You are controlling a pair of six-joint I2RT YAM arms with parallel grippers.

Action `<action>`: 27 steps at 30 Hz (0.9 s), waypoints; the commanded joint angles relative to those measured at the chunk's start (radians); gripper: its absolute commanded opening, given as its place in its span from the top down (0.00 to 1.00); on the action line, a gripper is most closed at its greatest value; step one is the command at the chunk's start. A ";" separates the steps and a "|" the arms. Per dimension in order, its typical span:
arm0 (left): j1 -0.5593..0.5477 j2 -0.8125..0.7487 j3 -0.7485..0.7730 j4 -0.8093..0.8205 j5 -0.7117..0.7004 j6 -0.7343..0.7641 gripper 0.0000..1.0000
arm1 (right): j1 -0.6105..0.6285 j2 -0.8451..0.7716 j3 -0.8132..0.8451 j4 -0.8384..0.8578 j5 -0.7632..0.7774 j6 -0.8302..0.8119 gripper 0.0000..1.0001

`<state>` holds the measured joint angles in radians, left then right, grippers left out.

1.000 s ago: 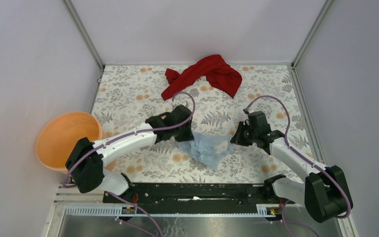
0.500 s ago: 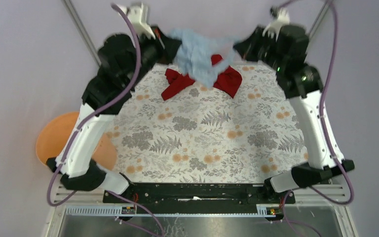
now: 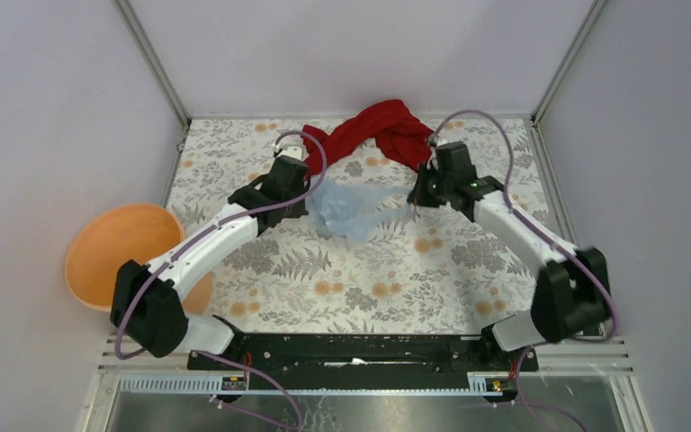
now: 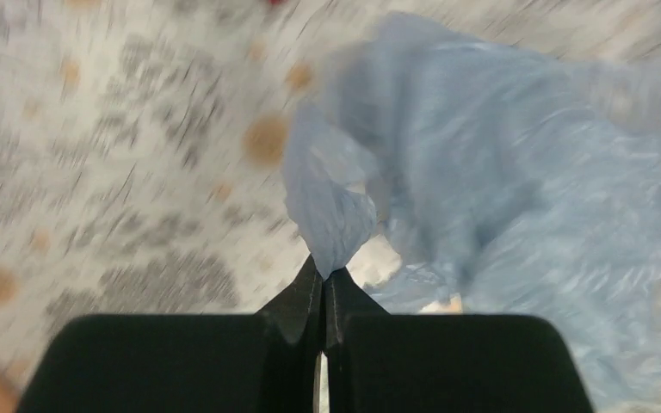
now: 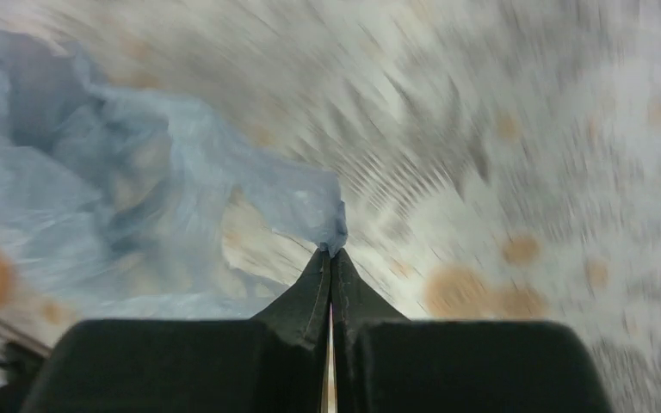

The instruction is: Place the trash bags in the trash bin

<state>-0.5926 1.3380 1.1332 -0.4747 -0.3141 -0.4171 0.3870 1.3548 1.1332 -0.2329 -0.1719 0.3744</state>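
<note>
A thin pale blue trash bag [image 3: 353, 207] hangs stretched between both grippers over the far middle of the floral table. My left gripper [image 3: 309, 200] is shut on the bag's left edge; in the left wrist view the film [image 4: 499, 172] bunches out from the pinched tips [image 4: 324, 274]. My right gripper [image 3: 414, 198] is shut on the bag's right edge, and the right wrist view shows a corner of the bag [image 5: 138, 198] caught at its tips [image 5: 331, 252]. The orange trash bin [image 3: 119, 255] stands off the table's left edge, beside the left arm.
A crumpled red cloth [image 3: 382, 133] lies at the back of the table, just behind the bag and the right gripper. Grey walls with metal corner posts [image 3: 151, 58] close in the cell. The floral table top [image 3: 369, 279] stretches toward the arm bases.
Both arms swung the bag high toward the back wall half a second ago and have come down again. The bag now hangs farther back than a second ago.
</note>
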 commanded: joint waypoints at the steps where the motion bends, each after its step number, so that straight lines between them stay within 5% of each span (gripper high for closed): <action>1: 0.037 -0.129 0.226 -0.001 0.056 0.053 1.00 | -0.022 -0.019 0.124 -0.077 0.093 -0.028 1.00; 4: 0.037 -0.166 0.456 -0.017 0.062 0.100 1.00 | -0.022 -0.025 0.389 -0.189 0.163 -0.091 1.00; 6: 0.039 -0.212 0.481 -0.045 -0.034 0.105 1.00 | -0.027 -0.055 0.439 -0.218 0.269 -0.125 1.00; 10: 0.044 -0.320 0.326 -0.077 -0.169 0.106 1.00 | -0.114 -0.148 0.291 -0.196 0.284 -0.085 1.00; 17: 0.045 -0.473 0.112 0.027 -0.097 0.141 1.00 | -0.116 -0.241 0.111 -0.157 0.229 -0.086 1.00; 27: 0.044 -0.442 0.053 0.001 0.045 0.093 1.00 | -0.116 -0.196 0.057 -0.160 0.000 -0.028 1.00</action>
<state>-0.5484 0.9123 1.1824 -0.5140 -0.3378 -0.3069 0.2691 1.1595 1.1896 -0.4244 -0.0517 0.3187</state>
